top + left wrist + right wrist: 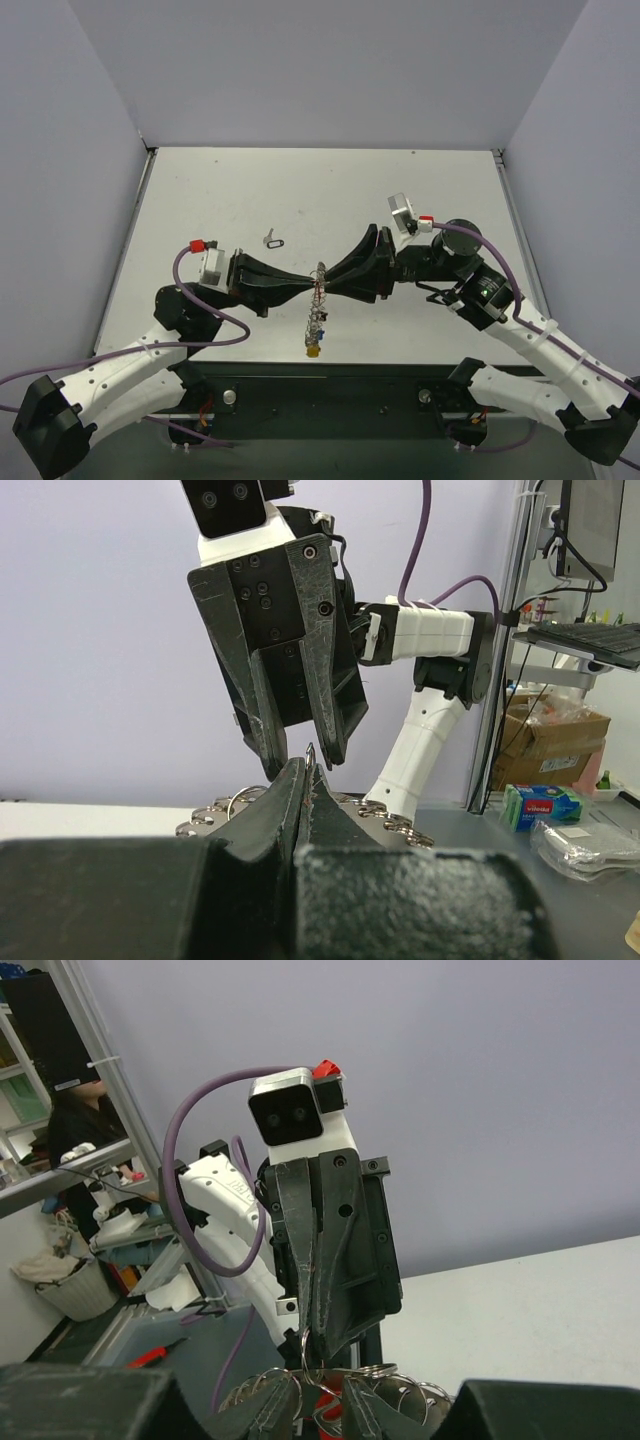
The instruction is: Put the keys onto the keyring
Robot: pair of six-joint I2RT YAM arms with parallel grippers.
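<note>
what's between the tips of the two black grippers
The large thin silver wire keyring sits between the left gripper and the right gripper; the top view shows it best.

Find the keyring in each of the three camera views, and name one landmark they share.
Top external: the keyring hangs at centre, between the left gripper and the right gripper.
Left wrist: the keyring low centre, behind the left gripper.
Right wrist: the keyring bottom centre, at the right gripper.
Shared landmark: the left gripper, shut, in all three.
</note>
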